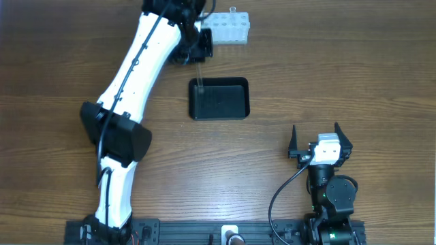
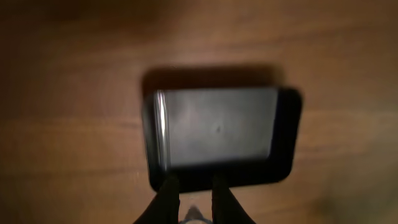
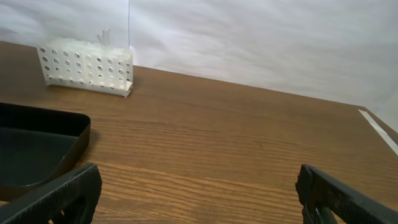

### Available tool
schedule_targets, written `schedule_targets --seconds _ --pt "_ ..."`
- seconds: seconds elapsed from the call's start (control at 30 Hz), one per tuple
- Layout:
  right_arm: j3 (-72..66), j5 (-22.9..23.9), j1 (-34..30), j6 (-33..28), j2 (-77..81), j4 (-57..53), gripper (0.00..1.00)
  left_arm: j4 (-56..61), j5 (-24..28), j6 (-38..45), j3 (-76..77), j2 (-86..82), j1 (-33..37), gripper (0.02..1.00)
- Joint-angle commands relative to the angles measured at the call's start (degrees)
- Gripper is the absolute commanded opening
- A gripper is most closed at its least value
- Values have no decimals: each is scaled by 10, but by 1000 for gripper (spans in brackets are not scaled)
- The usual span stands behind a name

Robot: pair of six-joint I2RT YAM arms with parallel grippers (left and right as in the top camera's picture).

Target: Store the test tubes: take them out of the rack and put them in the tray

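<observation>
Above tray (image 1: 228, 102): left gripper (image 2: 193, 200) clamped on a test tube (image 1: 200, 76)
Right gripper (image 1: 317, 138): spread wide, holding nothing, near its base
Rack (image 1: 227, 28): just beyond tray

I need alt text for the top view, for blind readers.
The left gripper is by a white rack, a clear tube showing between it and a black tray's far left corner. The right gripper sits open near its base.

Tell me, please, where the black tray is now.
In the top view the black tray lies at the middle of the wooden table, just robot-side of the white rack.
</observation>
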Motion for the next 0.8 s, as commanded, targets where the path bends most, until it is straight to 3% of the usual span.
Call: schedule_targets --seconds 0.03,0.8 --pt "-3 -1 -3 -3 -1 -2 991 -21 40 -10 3 71 -16 40" --pt "-3 -1 -3 -3 -1 -2 993 -3 40 -10 3 177 -17 40"
